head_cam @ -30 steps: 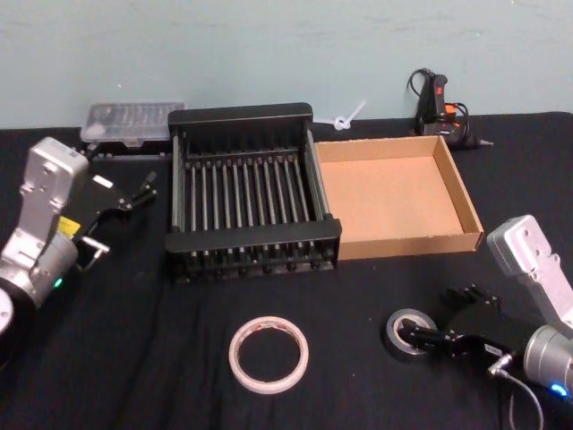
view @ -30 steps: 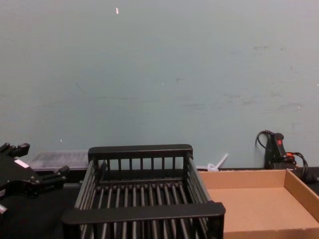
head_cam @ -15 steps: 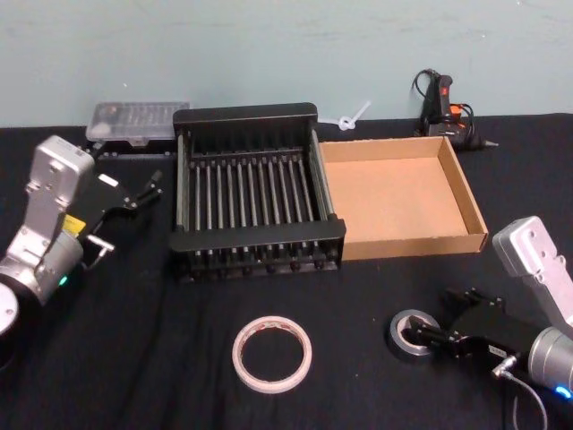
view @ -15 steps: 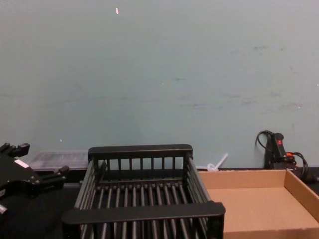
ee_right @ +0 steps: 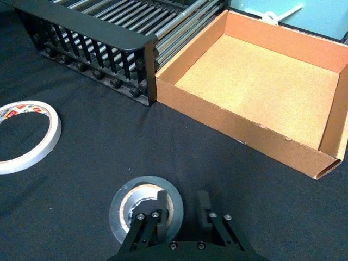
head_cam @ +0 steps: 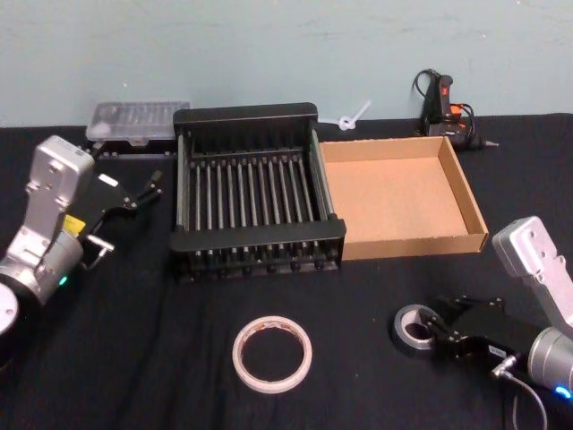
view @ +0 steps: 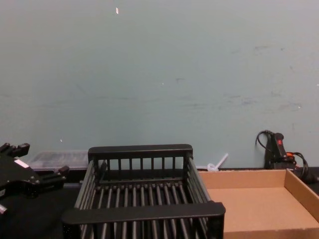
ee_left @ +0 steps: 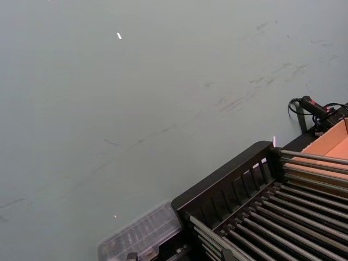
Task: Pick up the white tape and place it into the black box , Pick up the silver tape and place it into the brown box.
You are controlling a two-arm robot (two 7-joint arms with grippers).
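Observation:
The silver tape [head_cam: 412,329] lies flat on the black cloth at the front right. My right gripper [ee_right: 180,204] is down on it, one finger [ee_right: 157,211] inside its pale core and the other just outside the silver tape [ee_right: 130,209]'s wall; a small gap shows at the outer finger. In the head view the right gripper [head_cam: 436,327] sits at the roll's right side. The white tape [head_cam: 272,355] lies alone at front centre, also seen as the white tape [ee_right: 27,136]. Behind stand the black box [head_cam: 255,235] and the brown box [head_cam: 466,193], side by side. My left gripper [head_cam: 134,193] hovers open left of the crate.
A clear plastic case [head_cam: 139,121] sits behind the crate's left corner. A glue gun with its cable [head_cam: 443,103] and a white zip tie [head_cam: 351,116] lie along the back wall. Bare black cloth runs across the table's front.
My right gripper's jaws have narrowed around the silver tape's wall, and the roll has slid slightly to the right. The left arm has stayed put.

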